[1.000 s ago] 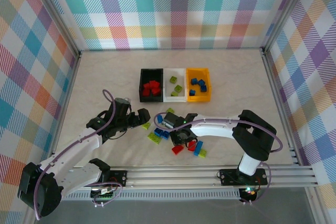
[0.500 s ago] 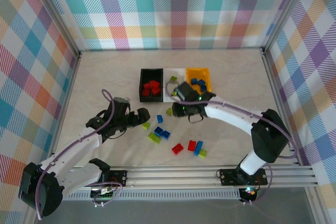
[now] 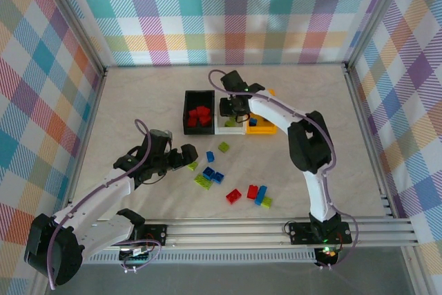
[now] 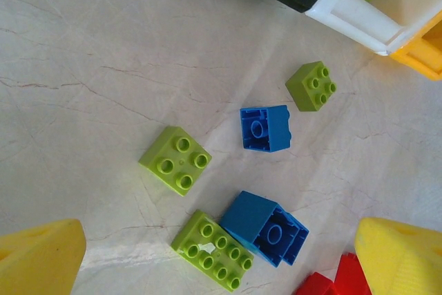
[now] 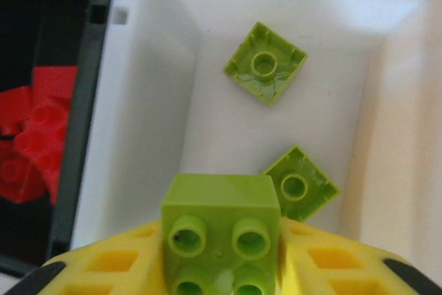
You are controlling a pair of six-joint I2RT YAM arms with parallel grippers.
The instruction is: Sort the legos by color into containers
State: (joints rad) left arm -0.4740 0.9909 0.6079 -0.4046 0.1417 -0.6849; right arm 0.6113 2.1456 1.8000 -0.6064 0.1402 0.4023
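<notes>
Three bins stand in a row at mid-surface: a black bin (image 3: 185, 112), a white bin (image 3: 222, 128) at its 3 o'clock, and an orange bin (image 3: 266, 128) at 3 o'clock again. A blue brick (image 3: 253, 121) shows in the orange one.

The right hand (image 3: 235, 107) hangs over the white bin, its yellow fingers (image 5: 103, 267) pinching a lime brick (image 5: 221, 219) with the studs facing the wrist camera. Beneath it, on the white floor, lie a far lime piece (image 5: 265, 63) and a near lime piece (image 5: 298, 186), both upside down and apart from each other. Red bricks (image 5: 38, 129) are heaped in the black bin at 9 o'clock.

The left hand (image 3: 185, 157) sits low at 9 o'clock of the loose scatter, fingers (image 4: 38, 257) spread wide and holding nothing. Between them on the surface are a lime square (image 4: 175, 160), a blue cube (image 4: 266, 128) at its 2 o'clock, a small lime block (image 4: 312, 86) farther toward the bins, a lime plate (image 4: 213, 250) touching an upturned blue block (image 4: 266, 229), and a red corner (image 4: 331, 282). At 5 o'clock of the scatter lie a red pair (image 3: 243, 193), a blue bar (image 3: 262, 195) and a lime bit (image 3: 266, 202).

The surface (image 3: 138, 101) is pale, marbled beige. Pastel plaid walls (image 3: 228, 12) enclose it, and aluminium rails (image 3: 276, 229) run along the near edge.
</notes>
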